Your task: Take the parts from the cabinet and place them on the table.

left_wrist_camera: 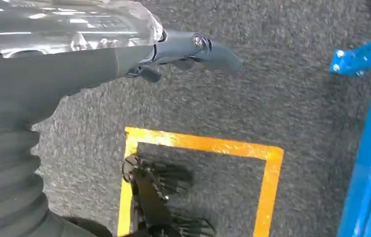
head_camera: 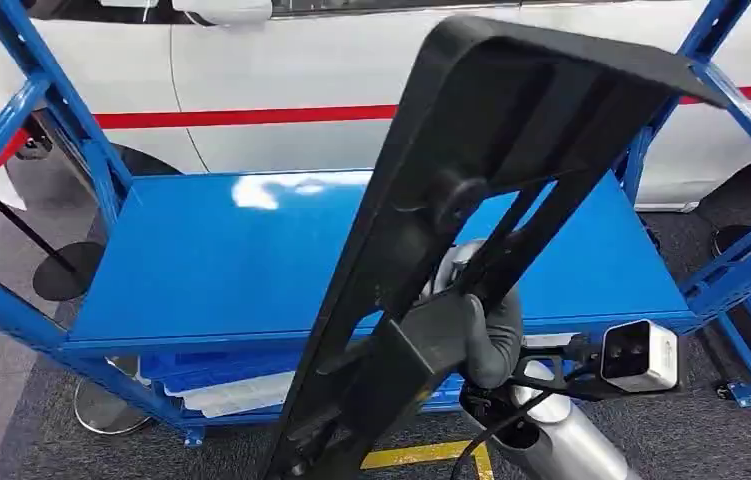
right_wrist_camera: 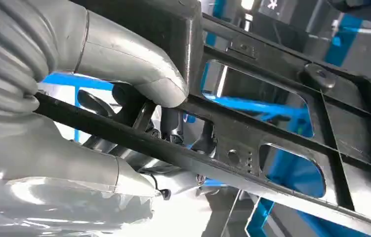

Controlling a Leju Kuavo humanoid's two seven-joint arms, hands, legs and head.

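A long black plastic part (head_camera: 471,200), a ribbed frame with cut-outs, stands tilted in front of the blue cabinet (head_camera: 251,250). My right hand (head_camera: 486,335) grips it near its lower end, below the edge of the shelf. In the right wrist view the thumb and fingers of my right hand (right_wrist_camera: 74,89) wrap a bar of the black part (right_wrist_camera: 272,133). My left hand (left_wrist_camera: 124,59) hangs over the grey carpet with its fingers stretched out and nothing in them.
The cabinet's blue top shelf is bare, and a lower shelf holds white pieces (head_camera: 241,390). A white car with a red stripe (head_camera: 271,80) stands behind it. Yellow tape (left_wrist_camera: 198,145) marks the carpet. A black round stand base (head_camera: 66,270) sits at the left.
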